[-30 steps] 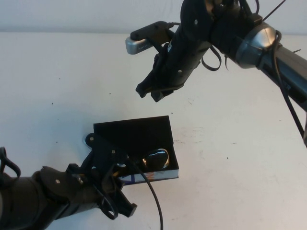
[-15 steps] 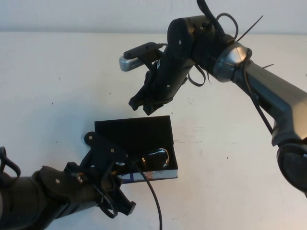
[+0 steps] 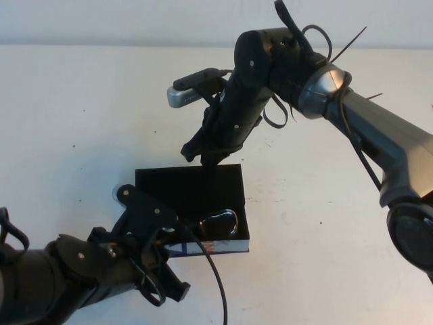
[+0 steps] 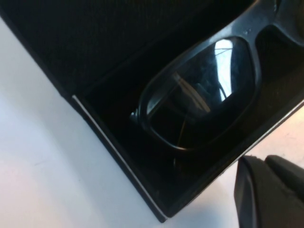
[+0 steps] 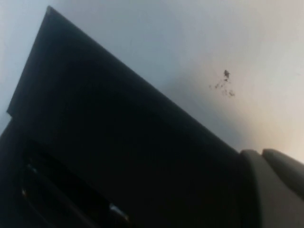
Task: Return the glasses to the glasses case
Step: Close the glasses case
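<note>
The black glasses case (image 3: 177,191) lies open in the middle of the table, its lid tilted back and its white printed side panel (image 3: 220,247) facing the front. The dark-framed glasses (image 3: 220,222) lie inside; one lens shows close up in the left wrist view (image 4: 202,97). My left gripper (image 3: 126,195) is shut and empty at the case's left front corner, its fingertips (image 4: 266,190) just outside the case wall (image 4: 118,161). My right gripper (image 3: 201,157) is shut and empty, just above the lid's far edge. The lid (image 5: 114,152) fills the right wrist view beside its fingertips (image 5: 273,190).
The white table (image 3: 325,223) spreads on all sides of the case. A black cable (image 3: 215,277) from my left arm runs across the case's front. My right arm (image 3: 352,115) reaches in from the right, above the table.
My right gripper has come down and to the left, from above the table to just over the lid's far edge. My left gripper has barely shifted beside the case.
</note>
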`<state>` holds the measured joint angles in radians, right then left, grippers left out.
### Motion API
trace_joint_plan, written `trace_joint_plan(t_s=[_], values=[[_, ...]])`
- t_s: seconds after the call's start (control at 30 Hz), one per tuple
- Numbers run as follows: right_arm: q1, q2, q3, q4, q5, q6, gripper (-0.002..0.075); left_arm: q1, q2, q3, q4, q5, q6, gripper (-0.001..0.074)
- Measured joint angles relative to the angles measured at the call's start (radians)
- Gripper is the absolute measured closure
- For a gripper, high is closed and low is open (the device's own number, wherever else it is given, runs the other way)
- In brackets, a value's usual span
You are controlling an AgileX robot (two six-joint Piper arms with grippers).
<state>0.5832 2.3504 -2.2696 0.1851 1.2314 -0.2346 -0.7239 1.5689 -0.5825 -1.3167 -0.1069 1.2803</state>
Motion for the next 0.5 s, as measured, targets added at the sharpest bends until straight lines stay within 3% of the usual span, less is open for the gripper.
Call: trace_joint_plan(t_s=[0.5], values=[[0.0,-0.04,-0.042,0.008,0.007,-0.002,0.0737,0.0,0.0,0.0,0.0,-0.017,-0.008,0.0736]])
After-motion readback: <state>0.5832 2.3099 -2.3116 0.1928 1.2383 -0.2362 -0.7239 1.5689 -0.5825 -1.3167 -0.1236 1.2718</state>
